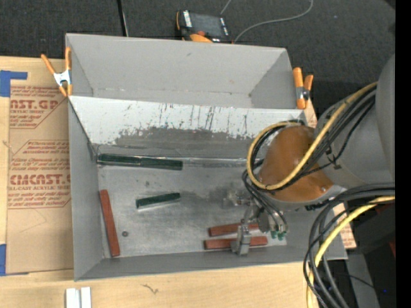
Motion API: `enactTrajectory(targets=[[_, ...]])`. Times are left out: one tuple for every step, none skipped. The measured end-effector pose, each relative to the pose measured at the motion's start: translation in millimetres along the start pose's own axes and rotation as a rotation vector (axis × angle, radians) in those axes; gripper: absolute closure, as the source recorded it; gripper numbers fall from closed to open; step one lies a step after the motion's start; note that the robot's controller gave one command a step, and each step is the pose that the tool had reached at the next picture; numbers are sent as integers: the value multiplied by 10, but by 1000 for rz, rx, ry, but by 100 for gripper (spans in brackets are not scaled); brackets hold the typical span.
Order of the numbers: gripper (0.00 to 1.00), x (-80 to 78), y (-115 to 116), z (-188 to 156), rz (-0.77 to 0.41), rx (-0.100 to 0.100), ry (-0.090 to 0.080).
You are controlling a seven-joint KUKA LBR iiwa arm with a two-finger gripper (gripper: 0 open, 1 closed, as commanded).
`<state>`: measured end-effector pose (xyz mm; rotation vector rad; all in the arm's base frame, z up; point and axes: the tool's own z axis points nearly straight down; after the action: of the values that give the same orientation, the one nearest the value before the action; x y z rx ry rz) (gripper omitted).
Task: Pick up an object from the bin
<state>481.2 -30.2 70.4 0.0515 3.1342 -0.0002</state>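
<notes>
My gripper [244, 239] is low in the bin's near right corner, under the orange cover. Its fingers reach down across the nearer of two short red-brown bars: the other bar [226, 230] lies just behind the tips. The fingertips sit at the right part of these bars, touching or nearly touching them. No bar is seen lifted. A short dark green bar [158, 201] lies on the floor to the left of the gripper.
A long dark green bar [139, 162] lies along the back of the floor. A long red-brown bar [108, 222] rests against the left wall. The arm with its cables covers the bin's right side.
</notes>
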Motion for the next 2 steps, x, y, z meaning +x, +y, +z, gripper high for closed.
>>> enactTrajectory(targets=[[100, 15, 1, -16, -3, 0, 9], [0, 0, 0, 1, 0, 0, 0]])
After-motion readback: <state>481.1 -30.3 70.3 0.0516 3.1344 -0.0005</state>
